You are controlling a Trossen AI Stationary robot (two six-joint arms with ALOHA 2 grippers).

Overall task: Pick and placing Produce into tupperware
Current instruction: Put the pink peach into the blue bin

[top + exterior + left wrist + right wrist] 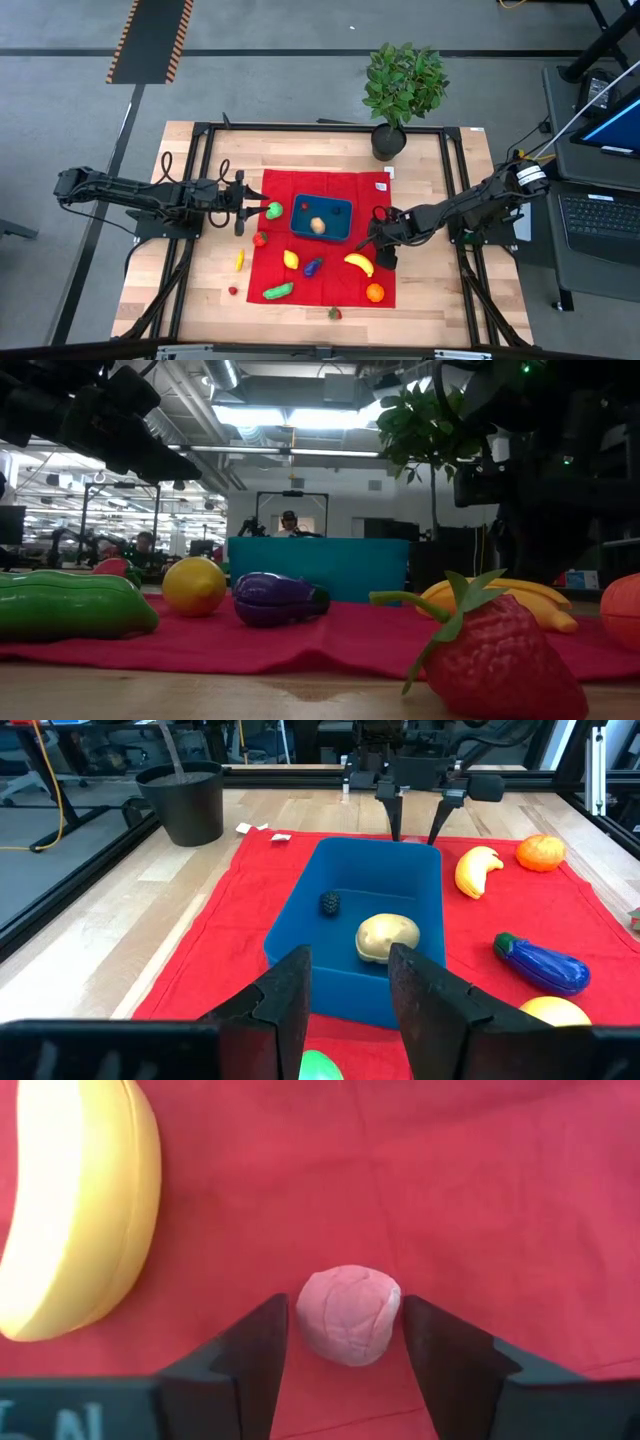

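The dark teal tupperware (321, 217) rests on a red cloth (330, 285) and holds a tan potato-like piece (387, 936) and a small dark berry (331, 903). My left gripper (256, 207) is open on the tupperware's left; a green piece (272, 210) lies at its fingertips and shows low between the fingers in the left wrist view (320, 1066). My right gripper (376, 233) is open, low over the cloth right of the tupperware. Its fingers stand on either side of a small pinkish-red ball (347, 1315) that rests on the cloth, beside a banana (75, 1220).
Loose produce lies on the cloth: a lemon (291, 259), an eggplant (313, 266), a banana (359, 263), an orange (374, 292), a cucumber (278, 291) and a red piece (259, 239). A strawberry (334, 313) lies on the wood near the front edge. A potted plant (400, 90) stands at the far edge.
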